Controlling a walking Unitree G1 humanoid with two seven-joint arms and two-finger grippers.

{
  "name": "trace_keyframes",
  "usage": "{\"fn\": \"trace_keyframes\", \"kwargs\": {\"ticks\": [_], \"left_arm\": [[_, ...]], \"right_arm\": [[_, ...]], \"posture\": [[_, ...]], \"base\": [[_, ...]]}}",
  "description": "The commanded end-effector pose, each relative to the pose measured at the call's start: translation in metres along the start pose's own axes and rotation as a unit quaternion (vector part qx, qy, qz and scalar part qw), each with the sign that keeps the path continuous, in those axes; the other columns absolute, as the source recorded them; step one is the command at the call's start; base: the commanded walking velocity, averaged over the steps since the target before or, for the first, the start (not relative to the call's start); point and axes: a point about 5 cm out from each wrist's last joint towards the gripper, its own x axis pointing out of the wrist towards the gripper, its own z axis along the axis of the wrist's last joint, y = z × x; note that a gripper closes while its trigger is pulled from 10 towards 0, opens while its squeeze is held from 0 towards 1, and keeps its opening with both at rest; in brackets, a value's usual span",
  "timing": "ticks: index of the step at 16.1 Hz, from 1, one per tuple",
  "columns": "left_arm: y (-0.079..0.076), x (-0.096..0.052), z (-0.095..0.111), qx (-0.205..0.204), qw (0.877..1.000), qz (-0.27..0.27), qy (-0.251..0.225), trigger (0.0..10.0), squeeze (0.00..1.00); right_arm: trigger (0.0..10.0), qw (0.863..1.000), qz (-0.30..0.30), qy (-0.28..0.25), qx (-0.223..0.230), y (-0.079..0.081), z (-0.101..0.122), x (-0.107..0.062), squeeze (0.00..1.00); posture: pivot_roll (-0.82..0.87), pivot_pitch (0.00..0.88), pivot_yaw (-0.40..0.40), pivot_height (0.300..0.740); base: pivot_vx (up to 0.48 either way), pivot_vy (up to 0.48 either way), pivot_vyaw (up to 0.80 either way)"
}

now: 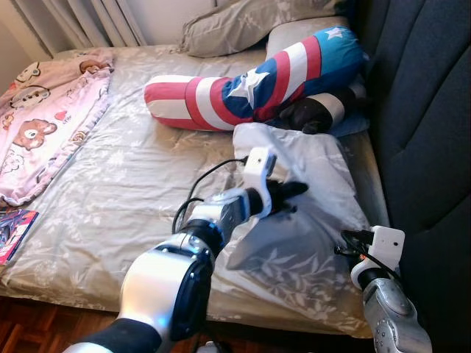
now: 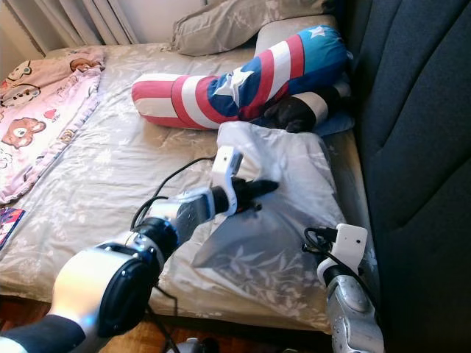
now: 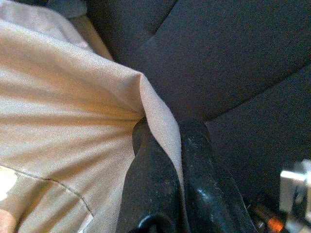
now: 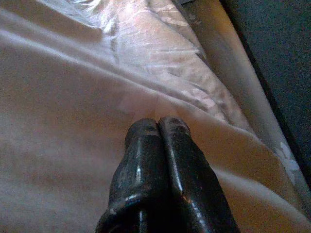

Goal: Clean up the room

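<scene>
On the bed, near its right side beside the dark upholstered headboard, lies a grey leaf-print pillow, tilted with its near edge raised off the sheet. The left hand reaches across to the pillow's upper middle; the left wrist view shows its two black fingers pinching a fold of the fabric between them. That grip appears to account for the lifted, tented cloth at that point.

The right hand sits low at the pillow's near right corner, close to the headboard. Its fingers are pressed together with no cloth visibly between them, tips resting at or just above the pillowcase. In my judgement it is placed to take the opposite corner, so the pillow can be carried with support at two points.

Behind the pillow, touching its far edge, lies a stars-and-stripes bolster with a dark item tucked against it. Another grey pillow rests at the far end of the bed. A pink bear-print blanket drapes over the left side, and a comic book lies at the near left edge.

Assessment: tidying is at an early stage; the pillow is gripped but not yet repositioned.
</scene>
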Motion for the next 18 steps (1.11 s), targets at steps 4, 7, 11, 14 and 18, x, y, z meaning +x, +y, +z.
{"fn": "trace_keyframes", "kwargs": {"ticks": [4, 7, 11, 14, 18], "left_arm": [[0.015, -0.014, 0.012, 0.036, 0.999, 0.014, -0.011, 10.0, 0.0], [0.039, -0.033, -0.003, 0.045, 0.996, 0.077, 0.013, 10.0, 0.0], [0.06, -0.05, -0.014, 0.077, 0.985, 0.154, 0.032, 10.0, 0.0], [0.068, -0.058, -0.019, 0.097, 0.975, 0.197, 0.041, 10.0, 0.0], [0.076, -0.066, -0.029, 0.088, 0.968, 0.228, 0.048, 10.0, 1.0]], "right_arm": [[10.0, 1.0, 0.005, 0.005, 0.01, 0.005, -0.006, -0.002, 0.0], [10.0, 1.0, 0.012, 0.014, 0.011, 0.008, -0.01, -0.002, 0.0], [10.0, 0.999, 0.023, 0.019, 0.012, 0.013, -0.012, -0.001, 0.0], [10.0, 0.999, 0.041, 0.027, 0.013, 0.019, -0.015, -0.001, 0.0], [10.0, 0.998, 0.055, 0.032, 0.012, 0.023, -0.018, -0.002, 0.0]], "posture": [[-0.09, 0.152, 0.119, 0.74], [-0.08, 0.155, 0.113, 0.74], [-0.07, 0.157, 0.103, 0.74], [-0.07, 0.157, 0.099, 0.74], [-0.07, 0.157, 0.095, 0.74]], "base": [[0.0, 0.0, 0.0], [0.0, 0.0, 0.0], [0.0, 0.0, 0.0], [0.0, 0.0, 0.0], [0.0, 0.0, 0.0]]}}
